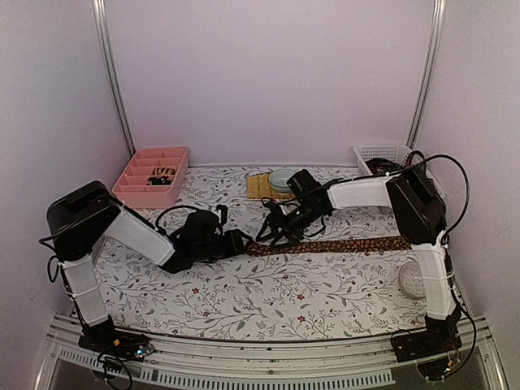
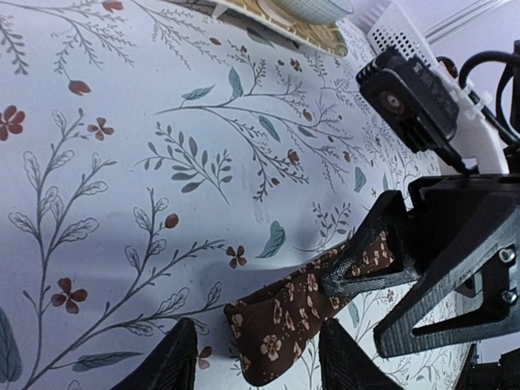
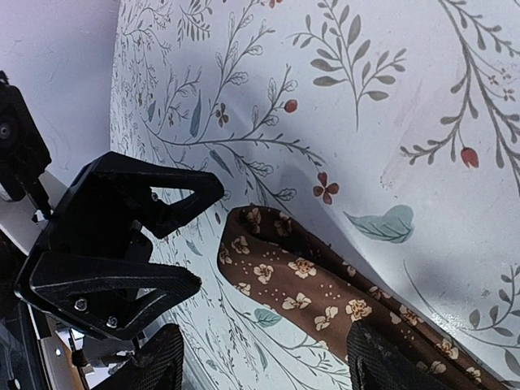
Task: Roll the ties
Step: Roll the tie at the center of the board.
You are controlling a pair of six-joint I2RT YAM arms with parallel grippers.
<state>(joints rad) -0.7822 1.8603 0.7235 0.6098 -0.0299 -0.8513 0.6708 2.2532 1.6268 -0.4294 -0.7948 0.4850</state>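
A dark brown tie with small cream flowers lies stretched across the table, running right from the middle. Its left end is folded over on itself. My left gripper is open, a finger on each side of that folded end with a gap on both sides. My right gripper is open over the same end, facing the left one, and its right fingertip overlaps the tie's edge. In the top view the two grippers meet, left gripper, right gripper. Small rolled ties sit in the pink tray.
The pink compartment tray stands at the back left. A yellowish woven mat with a pale bowl lies at the back centre. There is a white basket at the back right and a whitish ball by the right arm's base.
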